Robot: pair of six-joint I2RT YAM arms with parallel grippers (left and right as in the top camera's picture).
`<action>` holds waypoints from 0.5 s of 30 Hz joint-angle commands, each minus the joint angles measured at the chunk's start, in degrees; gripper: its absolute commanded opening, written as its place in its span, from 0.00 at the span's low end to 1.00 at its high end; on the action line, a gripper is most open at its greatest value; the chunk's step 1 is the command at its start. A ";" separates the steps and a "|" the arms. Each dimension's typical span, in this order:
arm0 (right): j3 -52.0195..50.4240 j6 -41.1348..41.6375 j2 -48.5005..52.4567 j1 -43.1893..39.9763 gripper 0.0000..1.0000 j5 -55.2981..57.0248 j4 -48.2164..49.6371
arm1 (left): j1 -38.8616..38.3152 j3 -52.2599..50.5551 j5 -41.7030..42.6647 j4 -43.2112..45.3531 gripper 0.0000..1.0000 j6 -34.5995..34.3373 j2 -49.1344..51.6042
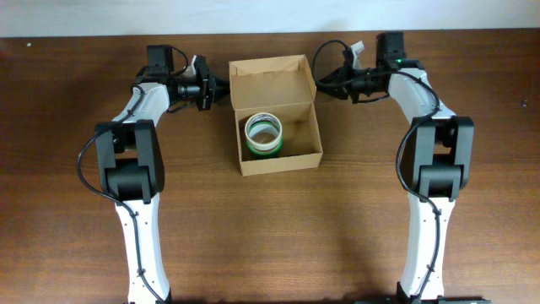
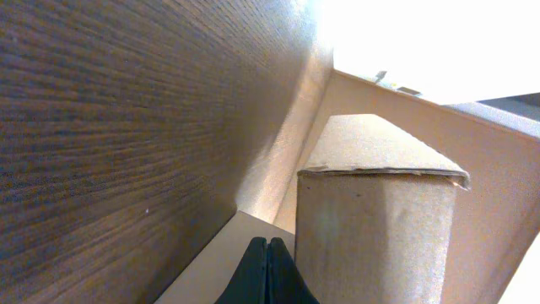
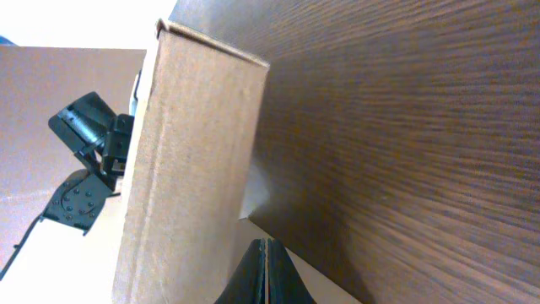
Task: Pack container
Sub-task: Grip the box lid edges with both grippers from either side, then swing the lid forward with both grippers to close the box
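Tabletop (image 1: 270, 245) of dark wood low in the overhead frame. Container (image 1: 283, 163) at centre, open, flap lid upright along its upper edge, green-and-white tape roll (image 1: 264, 149) inside toward the left. Left gripper (image 1: 224, 89) just beside the flap's left edge, jaws pressed together, nothing between. Right gripper (image 1: 321, 84) just beside the flap's right edge, jaws likewise closed tight
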 commanded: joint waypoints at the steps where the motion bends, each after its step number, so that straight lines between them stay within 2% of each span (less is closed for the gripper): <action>1: 0.02 1.60 1.22 1.53 0.04 0.66 0.44 | 0.39 -0.11 1.66 0.31 0.02 -1.33 1.38; 5: 0.02 1.51 1.29 2.16 0.04 -0.46 1.73 | 0.39 -0.11 1.68 0.31 0.02 -1.33 1.38; 9: 0.02 1.33 1.29 2.23 0.04 -6.67 6.32 | 0.15 -0.11 3.21 1.18 0.02 -1.33 1.38; 12: 0.04 1.51 1.27 2.12 0.04 -8.94 7.39 | 0.09 0.09 8.37 8.09 0.02 -2.43 1.36; 15: 0.04 1.51 1.27 1.95 0.04 -10.86 6.95 | 0.11 1.77 10.71 14.51 0.02 -6.29 1.33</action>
